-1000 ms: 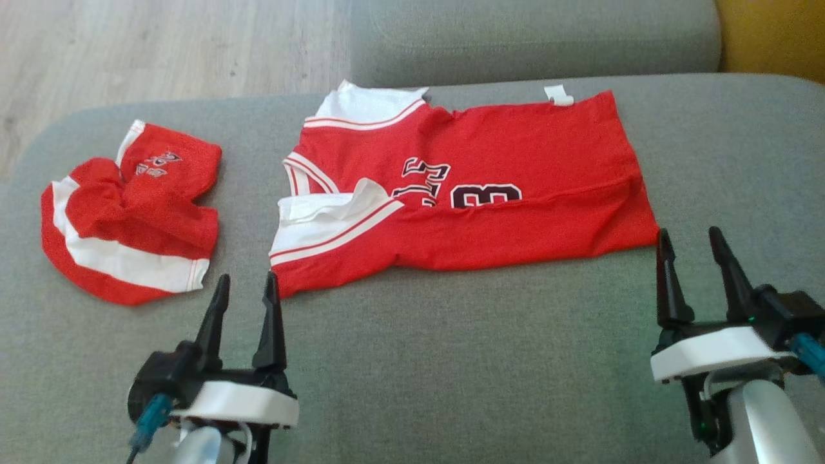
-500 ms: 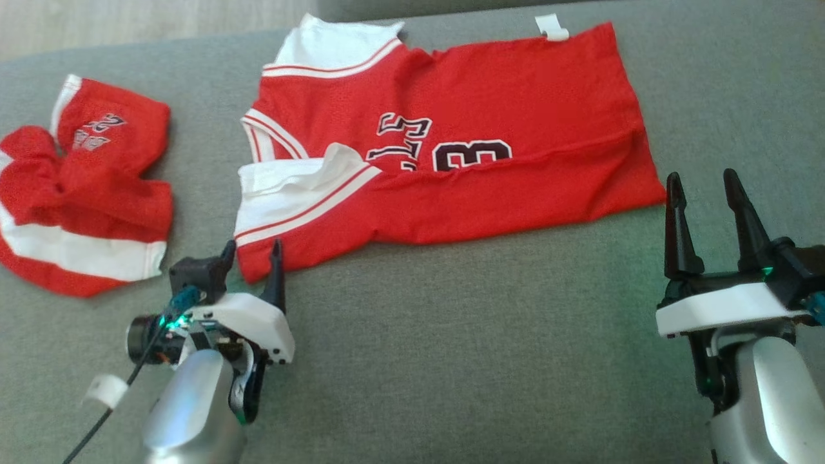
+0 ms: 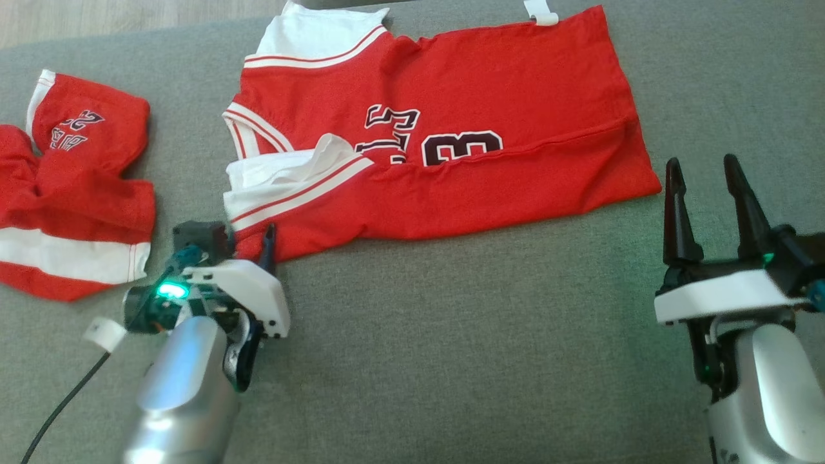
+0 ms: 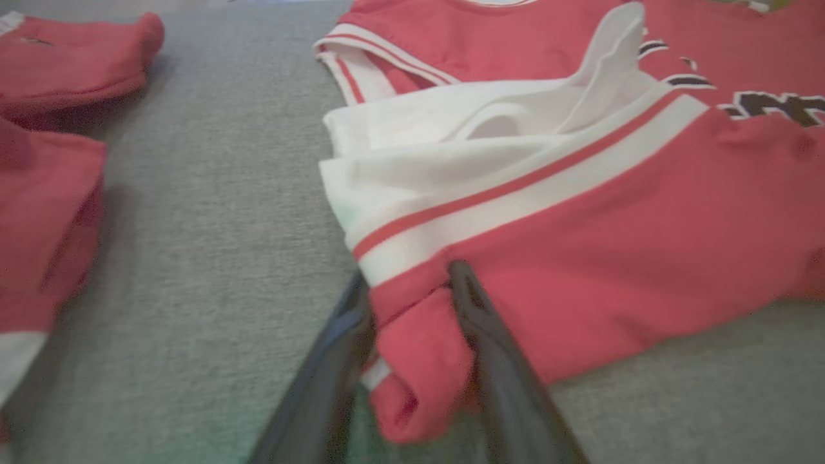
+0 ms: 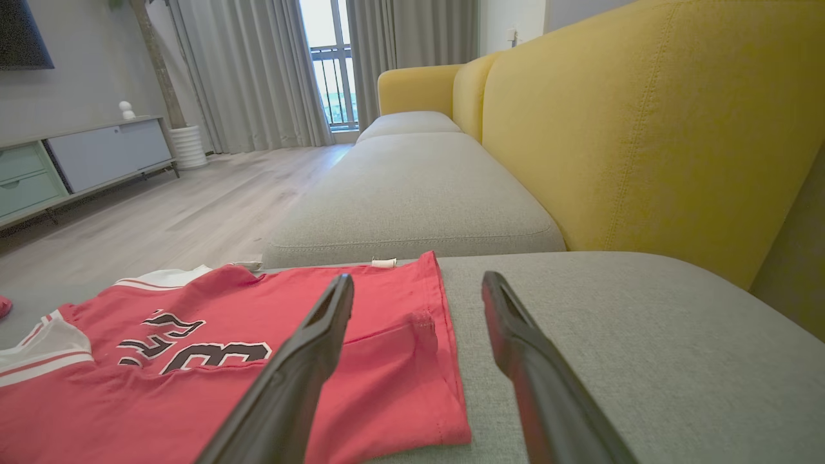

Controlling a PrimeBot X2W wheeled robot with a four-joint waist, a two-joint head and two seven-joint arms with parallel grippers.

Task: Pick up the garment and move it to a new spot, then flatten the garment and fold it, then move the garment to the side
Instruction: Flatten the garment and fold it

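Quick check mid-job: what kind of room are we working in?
Most likely a home living room: a yellow-backed sofa with grey seat cushions, floor-length curtains, and a low cabinet on wood flooring.

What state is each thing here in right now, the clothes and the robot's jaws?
Red jersey: spread on the sofa cushion, near edge folded over.
Red shorts: crumpled, lying apart on the left.
Left jaws: open, straddling the jersey's near corner.
Right jaws: open, empty, near the jersey's hem.
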